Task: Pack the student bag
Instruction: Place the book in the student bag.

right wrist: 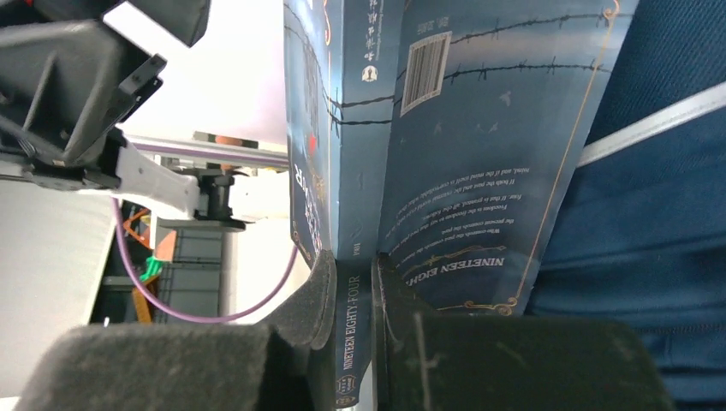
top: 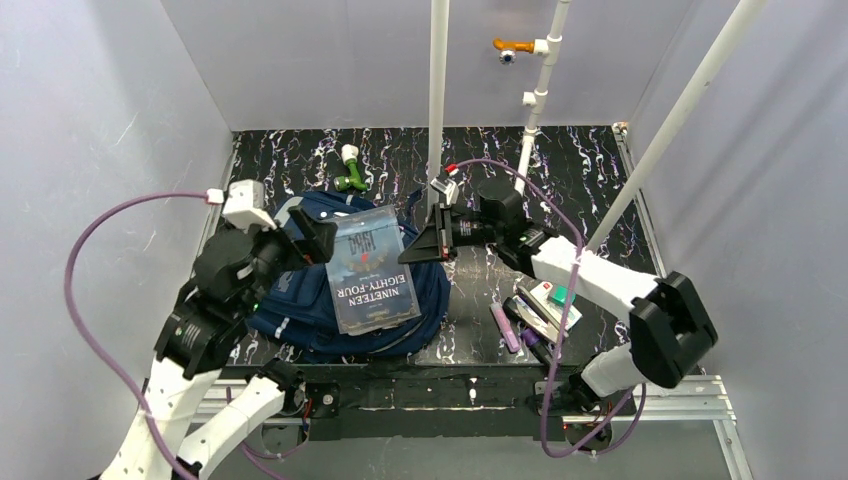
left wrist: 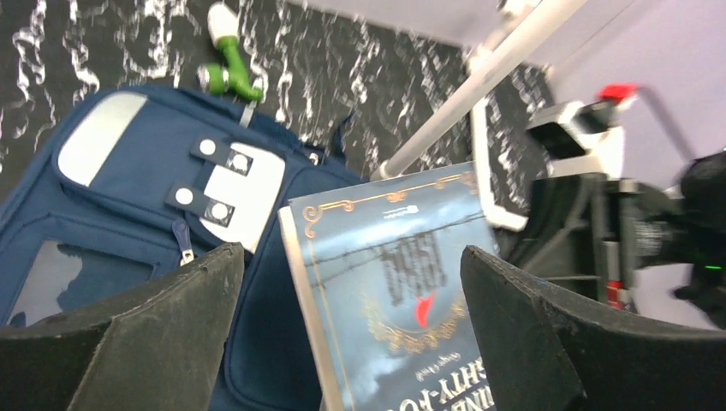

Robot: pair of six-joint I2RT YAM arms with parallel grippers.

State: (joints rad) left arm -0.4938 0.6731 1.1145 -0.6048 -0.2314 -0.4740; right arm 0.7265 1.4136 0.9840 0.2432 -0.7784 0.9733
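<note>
The navy-blue student bag lies on the table left of centre; its white buttoned patch and clear window show in the left wrist view. A blue book titled Nineteen Eighty-Four is held above the bag. My right gripper is shut on the book's spine edge, one pad on each cover. My left gripper is open at the book's left edge, its jaws wide apart on either side of the cover, not touching it.
A green and white toy lies behind the bag. A purple pen, a white box with a teal patch and other small items lie at the right front. White poles stand at the back.
</note>
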